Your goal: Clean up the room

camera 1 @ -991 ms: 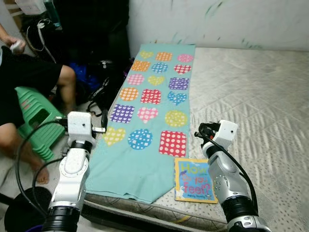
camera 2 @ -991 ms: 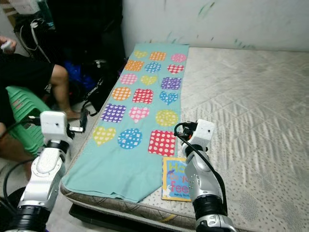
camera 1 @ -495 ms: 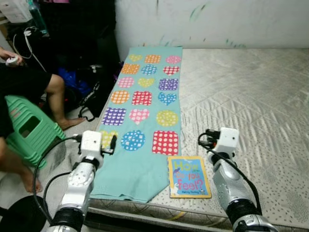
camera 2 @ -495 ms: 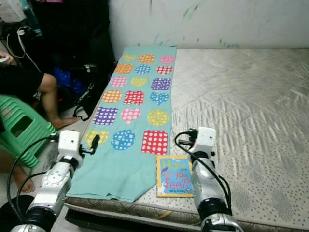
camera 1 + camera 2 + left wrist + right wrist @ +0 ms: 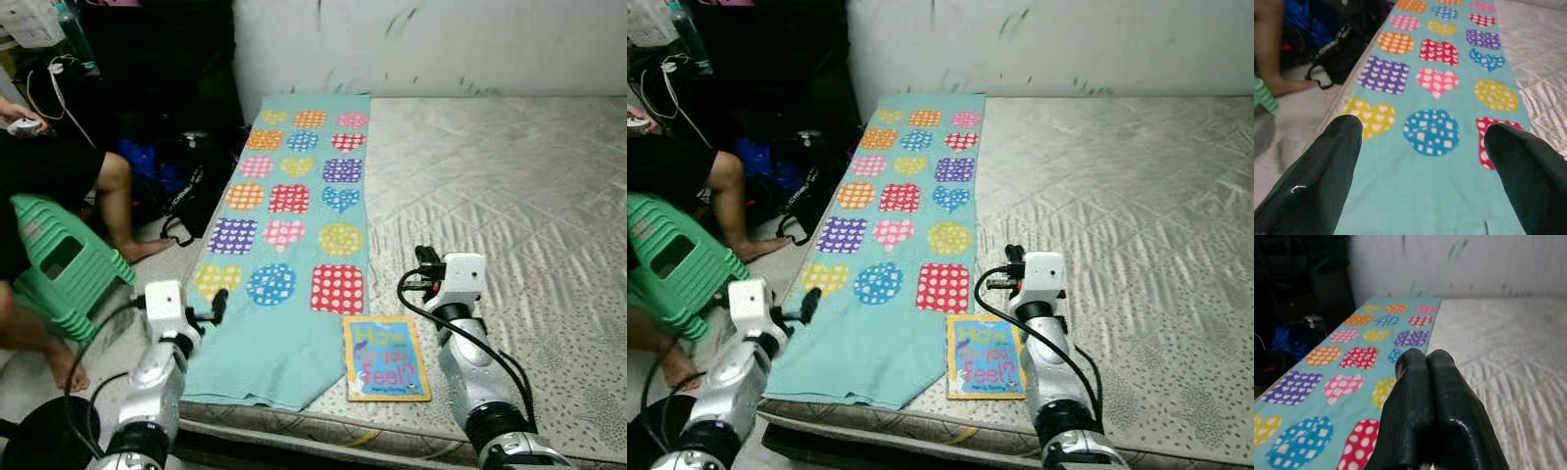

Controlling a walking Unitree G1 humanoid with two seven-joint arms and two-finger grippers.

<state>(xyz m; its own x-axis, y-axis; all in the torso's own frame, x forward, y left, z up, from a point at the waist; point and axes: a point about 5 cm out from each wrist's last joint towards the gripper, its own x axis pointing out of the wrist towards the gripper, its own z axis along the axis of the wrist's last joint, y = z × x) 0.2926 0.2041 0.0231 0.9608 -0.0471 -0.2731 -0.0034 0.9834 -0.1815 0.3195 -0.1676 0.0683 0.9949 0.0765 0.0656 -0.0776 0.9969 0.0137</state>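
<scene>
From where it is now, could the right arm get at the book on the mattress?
Probably yes. The right tool hangs just beyond the book, which lies flat and uncovered on the mattress beside the towel. Its fingers are shut, so they would need to open first.

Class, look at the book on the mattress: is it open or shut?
Shut. The book lies flat on the mattress, front cover facing up, no pages showing.

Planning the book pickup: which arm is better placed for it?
Right, probably. The right gripper hovers just beyond the book on the mattress, though its fingers are shut and need opening. The left gripper is open but sits across the towel at the bed's left edge.
</scene>
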